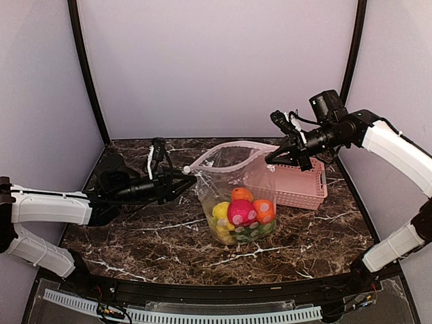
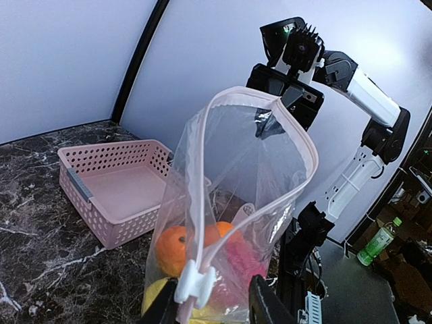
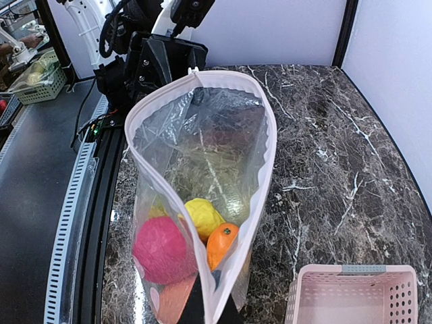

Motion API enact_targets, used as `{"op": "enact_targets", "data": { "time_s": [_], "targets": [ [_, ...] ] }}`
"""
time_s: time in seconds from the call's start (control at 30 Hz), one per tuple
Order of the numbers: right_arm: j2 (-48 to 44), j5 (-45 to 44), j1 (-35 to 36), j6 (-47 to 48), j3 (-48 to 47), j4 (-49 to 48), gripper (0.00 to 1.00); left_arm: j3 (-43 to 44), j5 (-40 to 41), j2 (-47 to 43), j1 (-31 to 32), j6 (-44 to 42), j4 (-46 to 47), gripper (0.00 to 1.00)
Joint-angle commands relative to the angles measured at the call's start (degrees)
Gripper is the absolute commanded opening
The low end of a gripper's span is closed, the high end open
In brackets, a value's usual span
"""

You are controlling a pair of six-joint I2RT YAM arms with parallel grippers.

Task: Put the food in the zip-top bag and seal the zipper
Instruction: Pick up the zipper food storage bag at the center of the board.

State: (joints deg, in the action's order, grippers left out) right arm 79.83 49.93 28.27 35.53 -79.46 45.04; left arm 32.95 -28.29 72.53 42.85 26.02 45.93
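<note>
1. left gripper (image 1: 190,177): narrowed onto the slider end of the zipper (image 3: 272,145), just ahead of its fingertips.
2. zip-top bag (image 1: 237,169): hangs between both grippers, mouth gaping, its bottom on the surface (image 1: 135,229). toy fruit (image 1: 241,211) sits inside. loading looks done; sealing is still to do.
3. right gripper (image 1: 273,156): pinching the zipper's other end, pink basket (image 1: 300,189) just below it.
</note>
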Motion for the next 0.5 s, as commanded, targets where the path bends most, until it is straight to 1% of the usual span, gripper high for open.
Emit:
{"op": "enact_targets", "data": {
  "time_s": [0.0, 0.17, 0.47],
  "targets": [
    [-0.36, 0.82, -0.26, 0.33, -0.16, -1.36, 0.0, 0.79, -1.91, 0.33, -0.59, 0.56, 3.06, 0.3],
    [-0.3, 0.61, -0.28, 0.33, -0.43, -1.22, 0.0, -0.08, -2.82, 0.68, -1.6, 2.22, 5.42, 0.28],
    [-0.23, 0.25, -0.24, 0.11, -0.74, -1.12, 0.0, -0.88, -3.55, 0.48, -2.45, 2.82, 5.64, 0.25]
  ]
}}
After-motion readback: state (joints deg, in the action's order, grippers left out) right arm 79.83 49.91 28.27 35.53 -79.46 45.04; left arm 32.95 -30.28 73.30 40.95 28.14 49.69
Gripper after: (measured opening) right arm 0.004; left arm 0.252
